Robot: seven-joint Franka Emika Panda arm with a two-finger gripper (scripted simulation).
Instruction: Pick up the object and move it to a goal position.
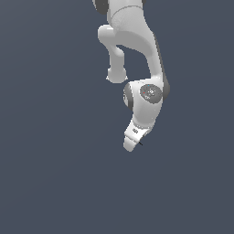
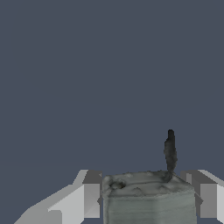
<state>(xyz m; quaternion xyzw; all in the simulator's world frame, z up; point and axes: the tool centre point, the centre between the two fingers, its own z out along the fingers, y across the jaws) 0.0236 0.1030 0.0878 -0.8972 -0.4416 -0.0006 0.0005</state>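
Observation:
In the wrist view the object (image 2: 144,188) is a grey-green block with a mottled top. It sits between my two fingers (image 2: 89,199), and both its sides touch the pads. A thin black stick (image 2: 170,151) rises from one corner of it. My gripper (image 2: 146,201) is shut on it. In the exterior view the white arm hangs down from the top, and my gripper (image 1: 130,144) points down and toward that view's left. Only the black stick (image 1: 140,143) shows beside the hand; the hand hides the rest of the object.
A plain dark blue-grey background fills both views. No goal marker, table edge or other object shows.

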